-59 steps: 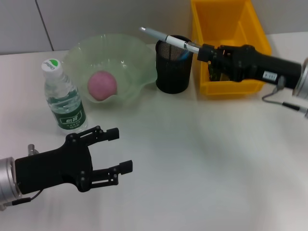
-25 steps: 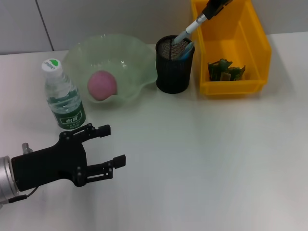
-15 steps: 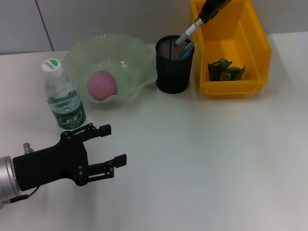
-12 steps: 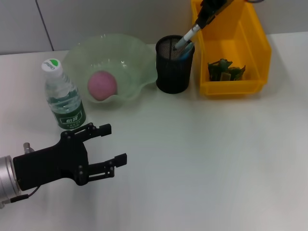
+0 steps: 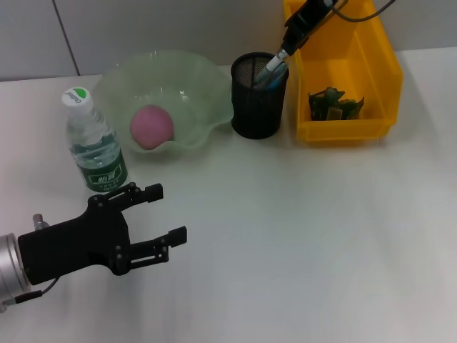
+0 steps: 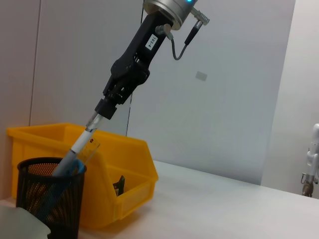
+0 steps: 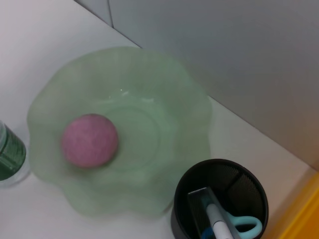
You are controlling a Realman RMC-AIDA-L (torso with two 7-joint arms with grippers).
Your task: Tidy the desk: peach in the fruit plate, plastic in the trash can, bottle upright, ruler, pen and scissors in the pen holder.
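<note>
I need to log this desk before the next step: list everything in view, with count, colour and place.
peach: one, pink, in the fruit plate.
fruit plate: one, pale green, wavy rim, at the back, between bottle and pen holder.
bottle: one, clear with green label, upright, left of the plate.
pen holder: one, black mesh, between plate and trash can.
pen: one, white and blue, tip inside the holder.
scissors: one pair, light blue handles, in the holder.
ruler: one, clear, in the holder.
trash can: one, yellow, back right.
plastic: one green crumpled piece, in the trash can.
right tool: black, above the holder, gripping the pen.
left tool: black, open, near front left.
</note>
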